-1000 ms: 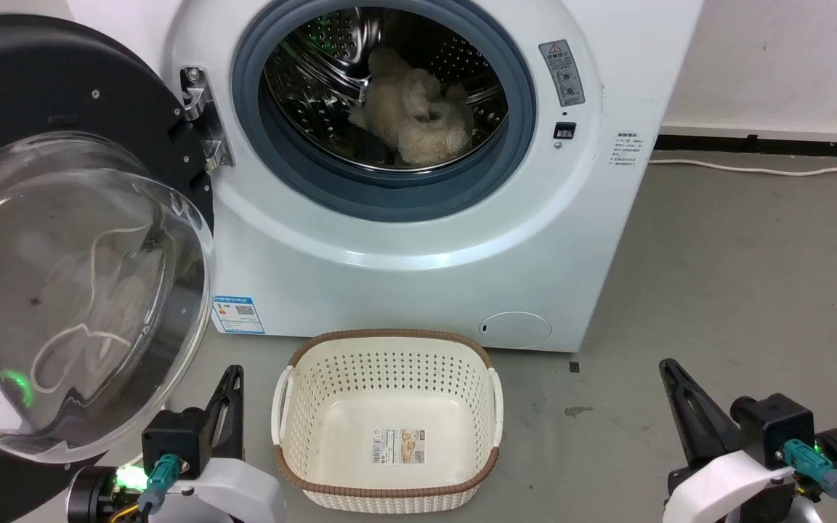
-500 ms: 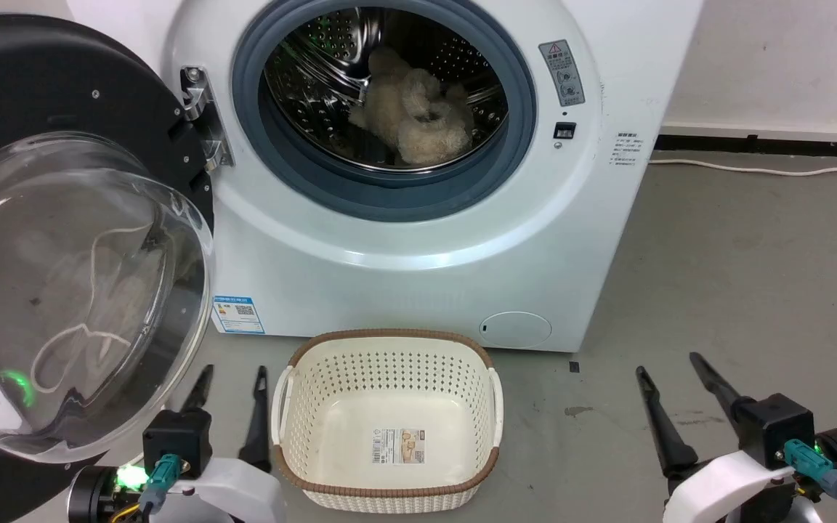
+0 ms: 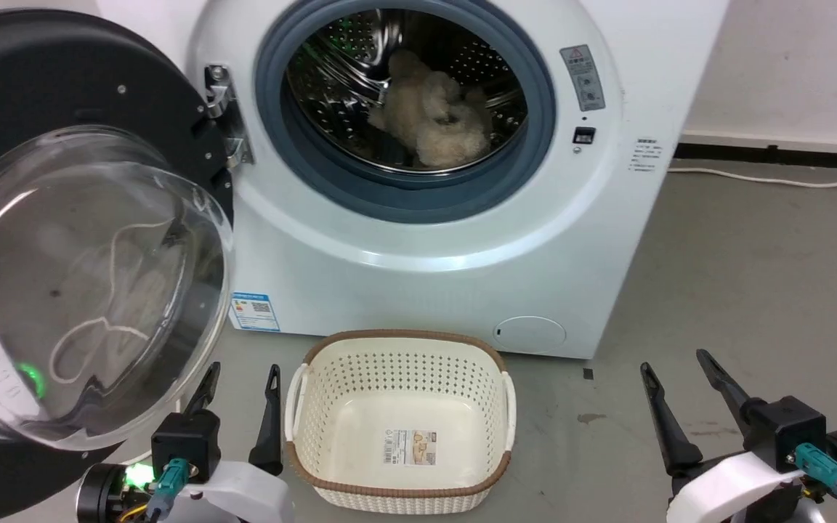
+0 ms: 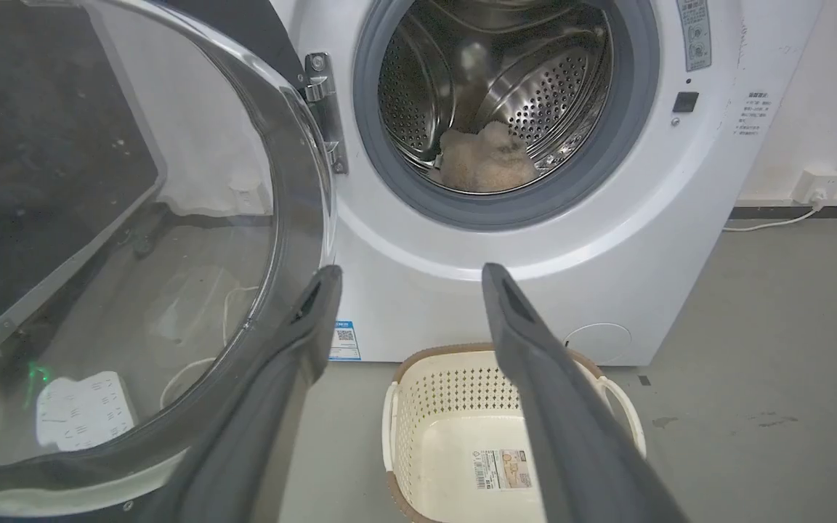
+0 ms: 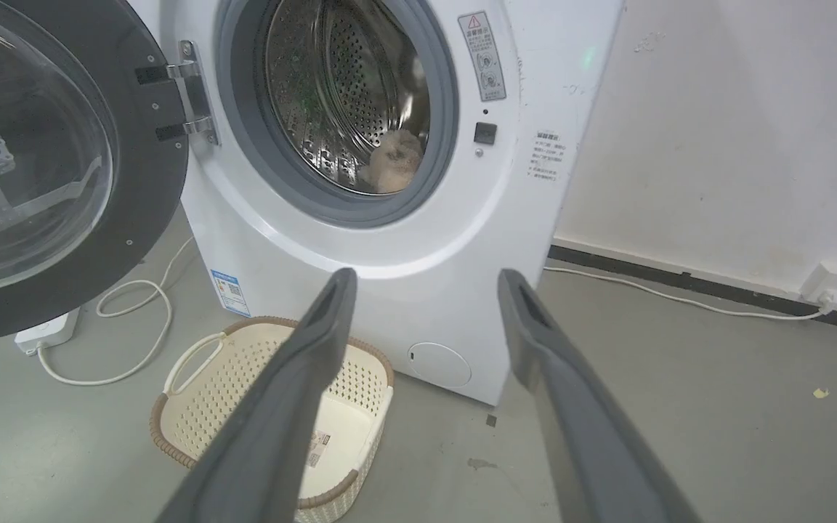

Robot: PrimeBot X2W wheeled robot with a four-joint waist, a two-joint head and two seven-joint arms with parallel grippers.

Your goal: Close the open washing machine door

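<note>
**Head view:** The washing machine door [image 3: 91, 276] is hanging wide open at the left of the washing machine [image 3: 433, 247]. It is swung out on its hinge [image 3: 226, 116] w/ the glass bowl bulging toward the camera. A fluffy beige item [image 3: 433, 120] is lying inside the steel drum [image 3: 338, 80], which is ringed by a grey-blue gasket [image 3: 404, 200]. A cream basket [image 3: 397, 378] is sitting on the floor [image 3: 753, 276] just in front of the machine, below the drum opening & btwn the two grippers. The left gripper [image 3: 243, 369] is hovering just beside the basket's left wall, under the door's lower rim, fingers spread & gripping nothing. The right gripper [image 3: 673, 361] is hovering well to the right of the basket, likewise released, nothing btwn its fingers.

**Left wrist view:** The left gripper's fingers are pointing at the machine's front, parted & empty. The door's glass is looming at left, and one finger is overlapping the door's rim; whether they are touching can't be told. The basket is showing low btwn the fingers.

**Right wrist view:** The right gripper's fingers are parted & empty, framing the machine's round cap [image 5: 439, 363]. The door is standing open at left. A white power strip [image 5: 48, 330] & looped cable [image 5: 135, 327] are lying on the floor beneath it. A wall socket [image 5: 833, 283] is sitting low at far right.
</note>
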